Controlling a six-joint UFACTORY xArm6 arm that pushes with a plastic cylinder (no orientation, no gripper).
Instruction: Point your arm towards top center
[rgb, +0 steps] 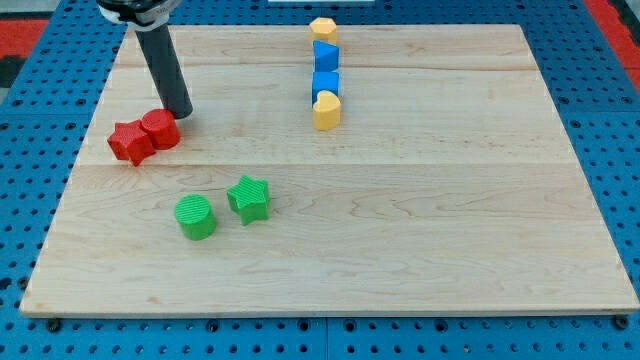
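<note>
The arm shows only as a rod (165, 70), a smooth straight cylinder, dark grey to black, with a faint lighter sheen running down its length. At the view's top it enters a wider collar (135, 10), black with a pale grey or silver rim, cut off by the frame edge. My tip (180, 113) is blunt and flat-ended, the same dark colour as the shaft. No cables, screws or markings can be made out on it.

One camera looks steeply down, fairly near, framing the whole wooden board (400, 250).
</note>
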